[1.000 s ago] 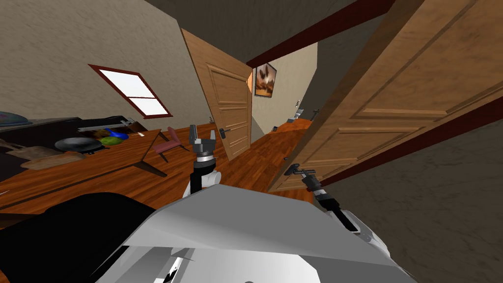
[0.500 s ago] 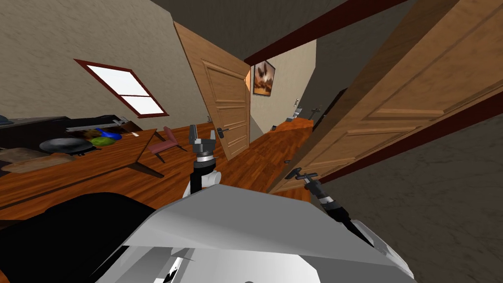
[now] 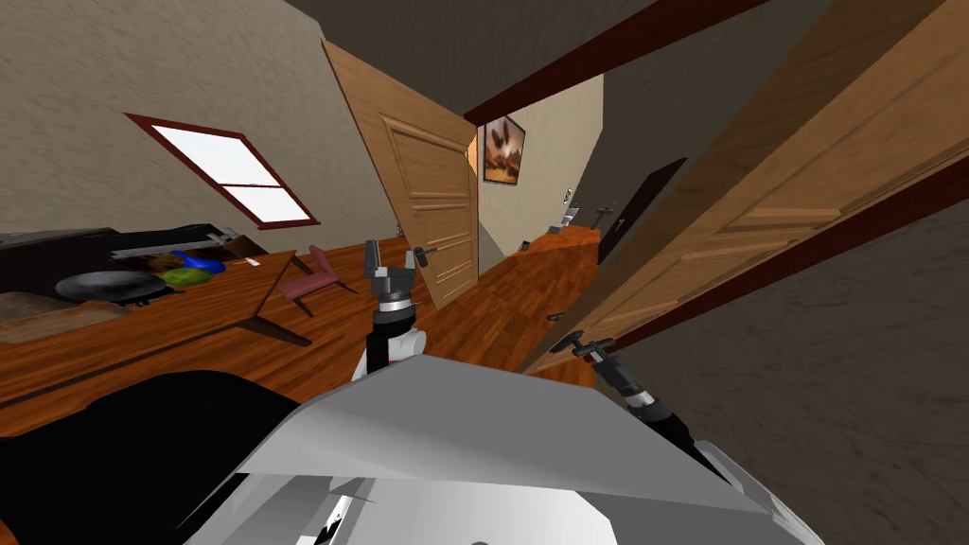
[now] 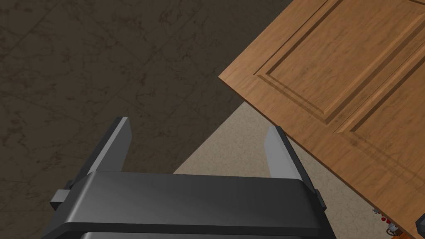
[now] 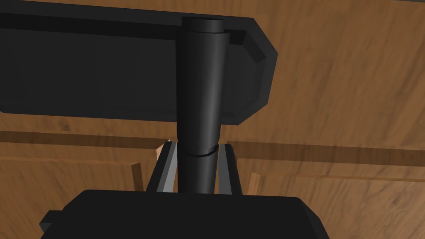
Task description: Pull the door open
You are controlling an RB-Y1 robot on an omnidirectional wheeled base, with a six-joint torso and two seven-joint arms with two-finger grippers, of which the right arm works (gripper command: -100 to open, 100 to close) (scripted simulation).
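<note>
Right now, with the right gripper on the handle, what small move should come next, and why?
Probably a short pull back toward me, on an arc: the right gripper is shut on the black handle, and the wooden door stands only partly open.

We see a window [image 3: 227,177] with a dark red frame in the beige wall at ten o'clock. Below it, toward nine o'clock, a long wooden table [image 3: 189,317] carries a dark round bowl [image 3: 99,284], with a green thing [image 3: 185,276] and a blue thing [image 3: 199,263] just beside each other. A reddish chair [image 3: 312,274] stands near the table's end at eleven o'clock. At twelve o'clock a second panelled wooden door [image 3: 431,208] stands open; past it, at one o'clock, a framed picture [image 3: 502,149] hangs on a pale wall. A wood floor [image 3: 502,298] runs beneath.
</note>
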